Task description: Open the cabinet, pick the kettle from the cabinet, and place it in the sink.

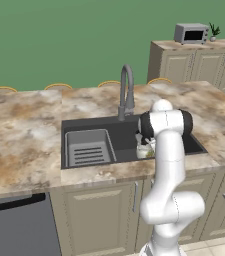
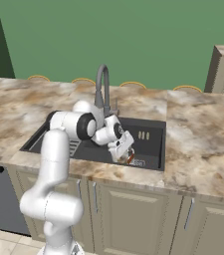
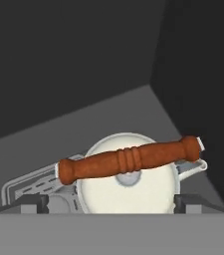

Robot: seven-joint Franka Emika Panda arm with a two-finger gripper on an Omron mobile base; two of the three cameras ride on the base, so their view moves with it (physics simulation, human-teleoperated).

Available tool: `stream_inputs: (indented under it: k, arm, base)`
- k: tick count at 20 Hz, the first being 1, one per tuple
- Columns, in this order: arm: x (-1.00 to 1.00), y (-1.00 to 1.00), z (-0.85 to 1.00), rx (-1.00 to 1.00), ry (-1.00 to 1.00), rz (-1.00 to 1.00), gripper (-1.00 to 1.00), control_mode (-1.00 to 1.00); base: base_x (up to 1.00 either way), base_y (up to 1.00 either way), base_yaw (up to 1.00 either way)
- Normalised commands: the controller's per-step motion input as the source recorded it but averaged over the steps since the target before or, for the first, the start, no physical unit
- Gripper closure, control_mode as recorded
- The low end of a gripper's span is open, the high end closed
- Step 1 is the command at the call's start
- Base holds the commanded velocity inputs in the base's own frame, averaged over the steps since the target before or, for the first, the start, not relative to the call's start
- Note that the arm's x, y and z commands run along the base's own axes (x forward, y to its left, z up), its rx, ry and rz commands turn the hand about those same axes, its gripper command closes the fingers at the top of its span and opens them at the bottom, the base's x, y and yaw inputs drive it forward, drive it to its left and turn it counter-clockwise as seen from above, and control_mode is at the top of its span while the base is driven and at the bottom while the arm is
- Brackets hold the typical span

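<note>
1. Cream-white kettle sits on the dark grey sink floor, directly ahead of the pincer, lid knob up.
2. Pincer jaws stand wide apart, one dark fingertip on each side of the kettle body, not gripping anything.
3. Reddish-brown wooden handle bar crosses over the lid, between the two tips and just beyond them, tilted in the hand view.
4. Short spout points to the right of the pincer in the hand view.
5. Right base view: pincer is low inside the sink, in its front part, near the curved silver tap.
6. Left base view: ribbed grey tray lies in the sink's far side from the pincer; arm hides most of the kettle.
</note>
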Motion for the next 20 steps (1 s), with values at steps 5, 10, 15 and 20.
stream_inputs:
  k: [5,10,15,20]
  arm:
    - [0.02,0.12,0.25,0.0,0.03,-0.09,-1.0,-1.0]
    - [0.0,0.08,0.36,0.0,0.02,-0.08,-1.0,-1.0]
    - [-0.08,0.01,0.31,0.0,0.0,-0.05,-1.0,-1.0]
    - [-0.3,0.0,0.13,0.0,-0.05,0.0,-1.0,-1.0]
  base:
    - [0.0,0.0,0.0]
    - [0.0,0.0,0.0]
    - [0.0,0.0,0.0]
    - [0.0,0.0,0.0]
